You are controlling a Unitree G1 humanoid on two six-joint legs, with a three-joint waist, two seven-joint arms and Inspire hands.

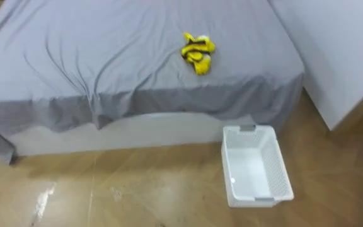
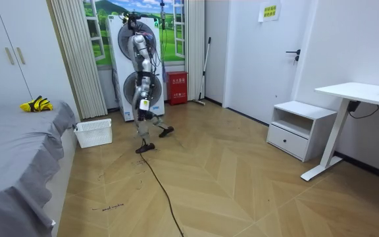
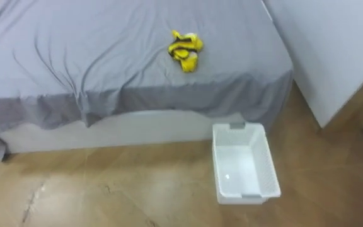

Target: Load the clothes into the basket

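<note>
A small bundle of yellow clothes (image 1: 198, 52) with dark markings is seen lying on the bed (image 1: 106, 50), on top of the grey sheet and close to the edge that faces the robot. The sheet is creased and hangs over that edge down toward the wooden floor (image 1: 137, 183). A white basket (image 1: 277, 167) is set on the floor just beside the bed, below its right corner and well apart from the clothes. It stands upright with its open top upward, its perforated walls are visible, and its white bottom is seen bare. To the right of the bed a white wardrobe (image 1: 339, 50) is met. In the room view the robot is shown standing upright on the floor, turned toward the room view's left, where the bed and the basket are found; the basket is placed between the robot and the bed. The left hand (image 2: 144, 103) is seen low beside the hip on the side nearer the camera — how far it is open cannot be told, as it is too small there. The clothes are held by nothing and rest on the bed alone. Behind the robot a white washing machine (image 2: 120, 66) and a curtain (image 2: 77, 59) are seen — farther to the room view's right, a white nightstand (image 2: 293, 128) and a white desk (image 2: 360, 92) are placed against the wall.
</note>
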